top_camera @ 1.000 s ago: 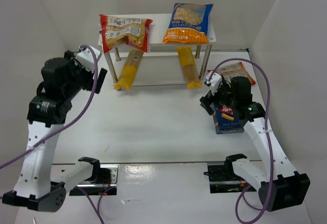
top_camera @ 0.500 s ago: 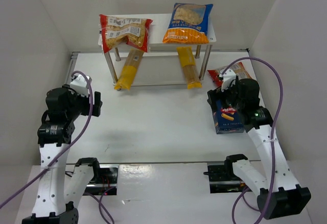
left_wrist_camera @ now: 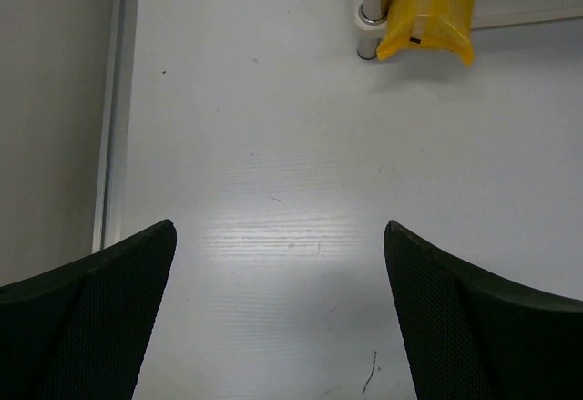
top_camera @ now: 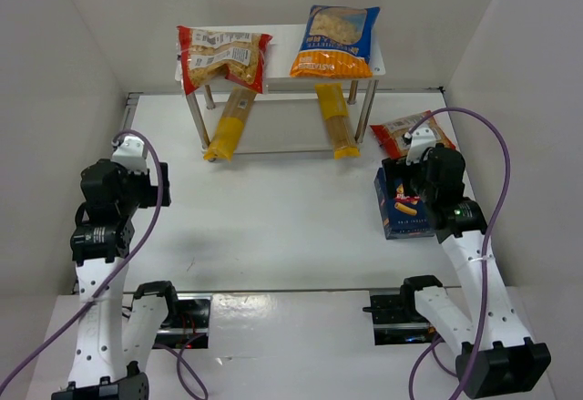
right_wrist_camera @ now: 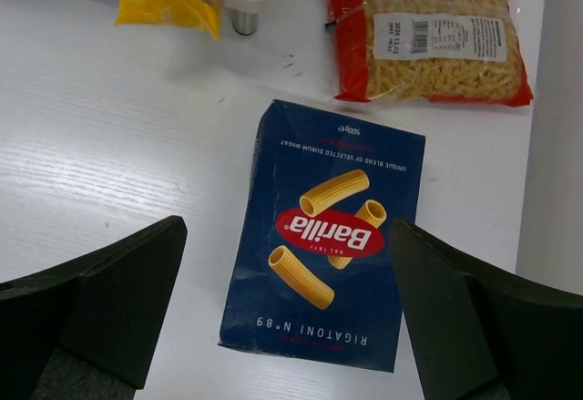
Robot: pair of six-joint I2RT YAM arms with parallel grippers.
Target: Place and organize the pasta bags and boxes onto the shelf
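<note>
The white shelf stands at the back. On its top lie a red bag and an orange-and-blue bag. Two yellow spaghetti packs stick out from its lower level. The dark blue pasta box lies flat on the table at the right, with another red bag just beyond it. My right gripper hovers open well above the box, holding nothing. My left gripper is open over bare table at the left, empty.
A shelf leg and the end of a yellow pack lie ahead and to the right of my left gripper. White walls close in both sides and the back. A metal strip runs along the table's left edge.
My left arm has drawn back from beside the shelf toward the near left. My right gripper has shifted a little right and back, over the blue box. Both stayed open.
</note>
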